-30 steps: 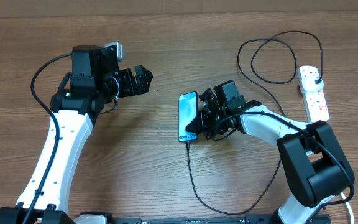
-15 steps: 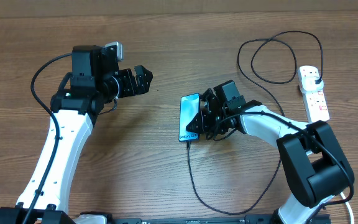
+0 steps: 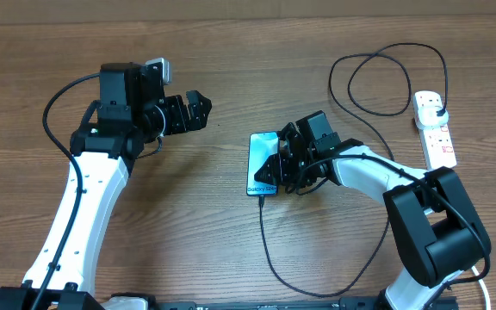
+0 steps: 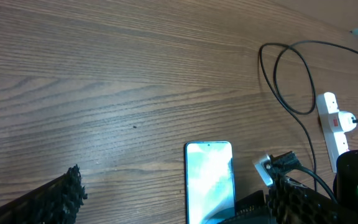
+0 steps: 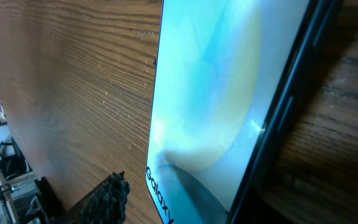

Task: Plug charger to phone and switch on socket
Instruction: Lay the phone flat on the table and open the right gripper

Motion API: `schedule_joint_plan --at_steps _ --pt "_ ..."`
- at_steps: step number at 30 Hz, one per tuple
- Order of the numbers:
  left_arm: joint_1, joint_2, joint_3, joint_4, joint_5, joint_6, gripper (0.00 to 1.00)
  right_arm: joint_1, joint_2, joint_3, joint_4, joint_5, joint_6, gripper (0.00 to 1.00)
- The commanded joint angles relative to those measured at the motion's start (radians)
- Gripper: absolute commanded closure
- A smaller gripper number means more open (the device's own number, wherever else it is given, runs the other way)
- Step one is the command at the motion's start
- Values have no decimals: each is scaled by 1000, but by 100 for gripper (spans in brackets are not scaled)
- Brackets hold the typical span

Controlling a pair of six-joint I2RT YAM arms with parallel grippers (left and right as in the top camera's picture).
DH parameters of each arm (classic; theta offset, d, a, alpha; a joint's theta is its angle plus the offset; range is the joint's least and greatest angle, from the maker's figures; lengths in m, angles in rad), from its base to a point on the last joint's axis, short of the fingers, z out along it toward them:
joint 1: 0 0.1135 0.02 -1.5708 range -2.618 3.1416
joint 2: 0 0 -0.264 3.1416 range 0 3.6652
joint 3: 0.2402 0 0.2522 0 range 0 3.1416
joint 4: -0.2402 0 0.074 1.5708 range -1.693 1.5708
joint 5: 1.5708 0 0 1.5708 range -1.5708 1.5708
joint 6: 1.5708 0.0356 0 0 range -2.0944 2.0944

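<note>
Your left end effector (image 3: 201,103) hangs over the bench (image 3: 231,52) in the upper middle of the overhead view. Its two fingers are wide apart and hold nothing. Your right end effector (image 3: 276,165) sits right at the right side of the phone (image 3: 262,164), near the middle of the view. The wrist camera shows only one finger (image 5: 109,194), a little way off the phone's edge, so you cannot tell if that end effector is apart or together. The phone lies flat with its blue screen up. The charger (image 3: 263,228), a thin black cable, meets the phone's lower end and curls round to the white socket (image 3: 437,133) at the upper right.
</note>
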Motion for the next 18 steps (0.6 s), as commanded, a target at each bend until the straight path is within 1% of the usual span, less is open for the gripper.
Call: schedule_joint_plan --at_steps 1,12,14,18 --pt "5 -8 8 1 -6 -3 0 5 3 17 6 -6 -3 49" --pt "5 -8 8 1 -6 -3 0 5 3 17 5 -6 -3 49" --pt "5 -8 8 1 -6 -3 0 5 3 17 5 -6 -3 48" --pt "5 -8 8 1 -6 -3 0 4 3 17 6 -6 5 25"
